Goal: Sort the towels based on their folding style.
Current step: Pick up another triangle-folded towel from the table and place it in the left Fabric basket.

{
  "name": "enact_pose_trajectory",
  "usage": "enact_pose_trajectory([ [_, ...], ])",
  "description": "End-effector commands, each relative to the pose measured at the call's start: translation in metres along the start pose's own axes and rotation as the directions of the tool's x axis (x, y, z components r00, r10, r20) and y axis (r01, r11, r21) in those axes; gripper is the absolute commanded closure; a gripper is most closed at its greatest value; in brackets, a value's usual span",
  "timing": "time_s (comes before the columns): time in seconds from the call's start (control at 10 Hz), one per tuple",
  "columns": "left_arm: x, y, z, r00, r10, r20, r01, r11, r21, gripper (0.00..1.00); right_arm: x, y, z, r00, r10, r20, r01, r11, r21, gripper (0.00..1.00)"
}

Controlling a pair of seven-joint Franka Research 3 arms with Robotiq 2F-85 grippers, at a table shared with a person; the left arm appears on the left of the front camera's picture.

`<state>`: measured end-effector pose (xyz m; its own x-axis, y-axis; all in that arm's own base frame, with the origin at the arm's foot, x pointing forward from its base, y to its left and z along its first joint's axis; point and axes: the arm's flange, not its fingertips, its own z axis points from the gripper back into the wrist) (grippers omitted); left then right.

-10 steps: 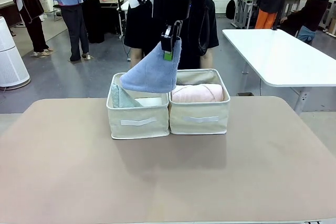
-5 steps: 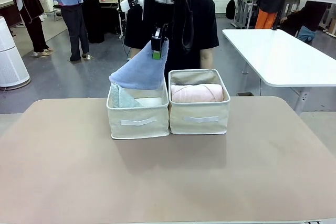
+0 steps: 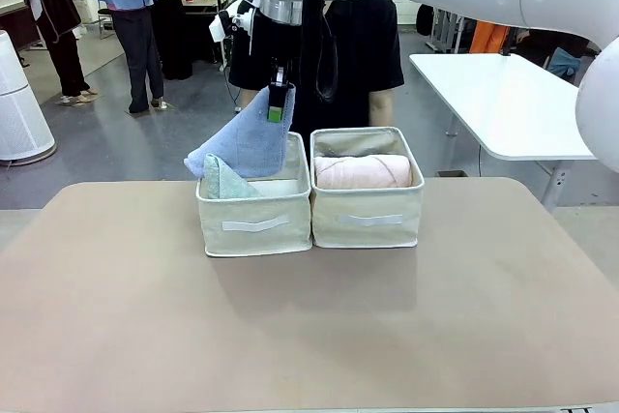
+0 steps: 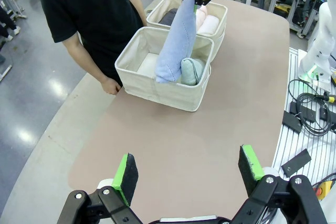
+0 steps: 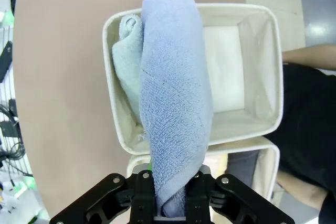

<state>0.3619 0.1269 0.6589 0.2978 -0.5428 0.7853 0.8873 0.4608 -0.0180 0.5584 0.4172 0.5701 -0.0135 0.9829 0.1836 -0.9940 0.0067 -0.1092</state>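
Dangling periwinkle cone towel (image 3: 242, 145) by tip, right end effector (image 3: 278, 103) clamped on it over left bin (image 3: 253, 226) beside teal cone towel (image 3: 223, 182): cones belong together. Left end effector (image 4: 188, 167) spread apart, clear over counter (image 3: 309, 336).

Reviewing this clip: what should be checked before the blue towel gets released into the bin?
1. Right tool shut on the periwinkle blue cone-folded terry towel: ok.
2. Towel hanging over the left beige fabric bin: ok.
3. Its low end fully inside that bin's rim: cannot tell.
4. Same bin holds the light teal cone-folded towel, matching fold: ok.
5. Pink rolled towel lies in the right beige bin, apart: ok.
6. Left tool open, high over the table, away from both bins: ok.
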Motion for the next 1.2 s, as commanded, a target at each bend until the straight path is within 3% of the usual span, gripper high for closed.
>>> enact_pose_trajectory([
  [0.0, -0.001, -0.001, 0.001, 1.0, -0.011, -0.004, 0.011, 1.0, -0.005, 0.0, 0.004, -0.018, 0.008, 0.999, 0.032, -0.018, -0.032, 0.999, 0.014, 0.82],
  [0.7, -0.001, -0.001, 0.001, 1.0, -0.011, -0.004, 0.011, 1.0, -0.005, 0.0, -0.003, -0.047, -0.01, 0.992, 0.009, -0.126, 0.0, 0.998, 0.068, 0.82],
  [1.1, -0.001, -0.001, 0.001, 1.0, -0.011, -0.004, 0.011, 1.0, -0.005, 0.0, -0.009, -0.048, -0.015, 0.992, 0.0, -0.126, 0.01, 0.996, 0.083, 0.82],
])
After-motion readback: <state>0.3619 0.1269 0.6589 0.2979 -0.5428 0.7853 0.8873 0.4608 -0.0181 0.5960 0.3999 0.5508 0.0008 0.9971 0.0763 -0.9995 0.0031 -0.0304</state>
